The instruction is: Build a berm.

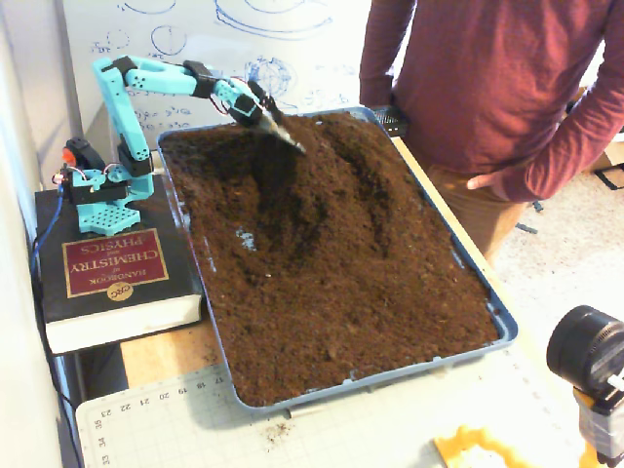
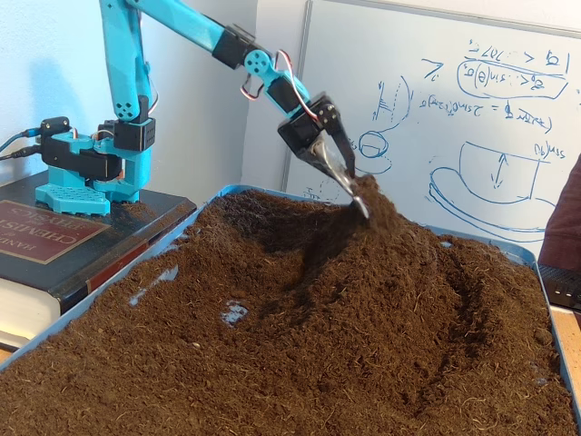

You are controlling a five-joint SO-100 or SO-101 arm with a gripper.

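The berm point(image 1: 327, 210) is a raised ridge of dark-brown crumbly soil running down the middle of the blue tray point(image 1: 507, 330), with shadowed furrows on both sides. In the low fixed view the berm point(image 2: 386, 254) peaks near the whiteboard end. My turquoise arm reaches out over the far end of the tray. Its gripper point(image 1: 295, 144) hangs tilted just above the ridge top, its jaws together like a narrow metal scoop. In the low fixed view the gripper point(image 2: 360, 207) touches or nearly touches the soil crest, with crumbs clinging to its tip.
The arm's base stands on a thick black book point(image 1: 107, 263) left of the tray. A person in a red sweater point(image 1: 478, 78) stands at the tray's right side. A whiteboard point(image 2: 454, 109) is behind. A black camera point(image 1: 585, 351) and a cutting mat point(image 1: 390, 419) lie in front.
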